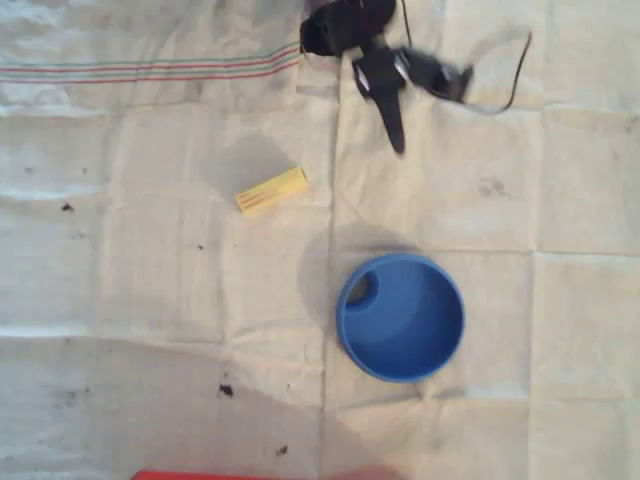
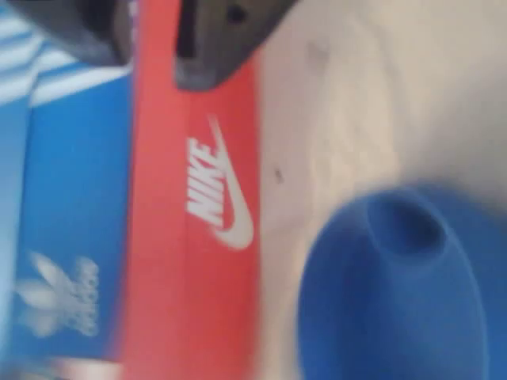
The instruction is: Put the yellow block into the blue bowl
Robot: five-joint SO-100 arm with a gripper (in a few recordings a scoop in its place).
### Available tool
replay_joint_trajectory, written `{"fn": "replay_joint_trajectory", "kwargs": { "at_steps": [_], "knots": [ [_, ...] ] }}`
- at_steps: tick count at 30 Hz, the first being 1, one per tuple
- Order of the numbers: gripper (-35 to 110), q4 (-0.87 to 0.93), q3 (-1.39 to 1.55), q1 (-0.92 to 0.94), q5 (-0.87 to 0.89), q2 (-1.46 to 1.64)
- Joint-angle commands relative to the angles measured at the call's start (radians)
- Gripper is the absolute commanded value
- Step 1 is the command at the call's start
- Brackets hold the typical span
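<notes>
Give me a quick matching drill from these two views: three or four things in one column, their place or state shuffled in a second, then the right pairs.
Things:
1. small pale-yellow rectangular block
2. round bright-blue plastic bowl
3. black two-finger gripper
4. red box edge with a white logo

Places or states:
A. at the overhead view's top edge, above the cloth
B. lying on the cloth, left of and above the bowl
C. holds nothing
D. beside a blue box in the wrist view

Pairs: 1-B, 2-C, 3-A, 4-D

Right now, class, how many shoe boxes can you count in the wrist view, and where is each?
2. The red box with the white logo stands in the middle, left of the blue bowl. The blue box lies against the red one's left side. More may lie outside the picture.
</notes>
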Motion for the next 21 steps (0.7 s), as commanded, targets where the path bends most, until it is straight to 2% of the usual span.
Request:
{"fn": "replay_joint_trajectory", "kwargs": {
  "at_steps": [1, 7, 12, 21],
  "knots": [
    [0, 0.192, -0.281, 0.003, -0.196, -0.192],
    [0, 0.614, -0.558, 0.094, -0.428, -0.463],
    [1, 0.844, -0.779, 0.285, -0.509, -0.646],
    [4, 0.848, -0.857, 0.526, -0.617, -0.845]
  ]
}}
